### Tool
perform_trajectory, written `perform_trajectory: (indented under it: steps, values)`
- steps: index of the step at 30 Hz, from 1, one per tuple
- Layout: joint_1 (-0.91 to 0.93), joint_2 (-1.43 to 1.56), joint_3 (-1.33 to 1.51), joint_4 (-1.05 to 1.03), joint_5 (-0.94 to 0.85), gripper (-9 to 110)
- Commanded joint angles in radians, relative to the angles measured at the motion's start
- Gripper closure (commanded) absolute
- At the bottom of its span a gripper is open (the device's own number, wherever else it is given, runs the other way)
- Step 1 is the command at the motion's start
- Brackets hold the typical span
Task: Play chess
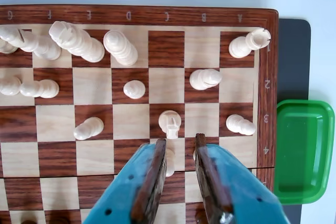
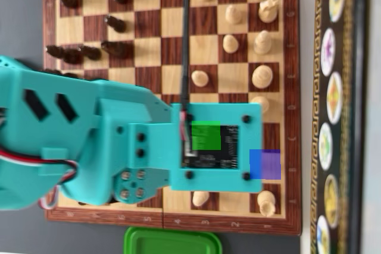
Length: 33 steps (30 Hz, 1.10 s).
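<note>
Item: turquoise two-fingered tool with brown inner pads (image 1: pixel 181 139), being viewed from the wrist camera. Its fingers are being held a narrow way apart, with nothing clamped between them; a cream-white chess piece (image 1: pixel 169 161) is being half hidden beside the left finger, and whether it is being touched cannot be told.

Item: wooden chessboard of dark and light squares (image 1: pixel 266 77), being carried on a pale counter. A cream-white knight (image 1: pixel 170 121) is standing just ahead of the fingertips, apart from them. Further white pieces are being kept toward the board's far rim in the wrist view.

Item: green plastic tray (image 1: pixel 304 150), lying just beside the board near the counter's right edge in the wrist view.

Item: dark chessmen (image 2: pixel 113 23), grouped at the board's upper left in the overhead view, where the turquoise arm (image 2: pixel 89 141) is covering the lower squares.

Risk, as judged: the half-hidden piece is likely being crowded by the left finger, so it could be toppled or dragged. The gap is looking tight for the knight; a slightly off-centre descent could be knocking it over.
</note>
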<state>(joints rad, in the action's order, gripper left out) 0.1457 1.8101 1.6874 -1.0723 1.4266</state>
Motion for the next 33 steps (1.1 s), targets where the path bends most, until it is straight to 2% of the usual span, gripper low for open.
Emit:
perform_trajectory:
  steps: [1, 27, 33]
  values:
    - [0.009, 0.143, 0.051, 0.005, 0.029, 91]
    - [-0.002, 1.002, 0.581, 0.008, 0.048, 91]
    - [-0.103, 1.206, 0.808, 0.186, 0.044, 91]
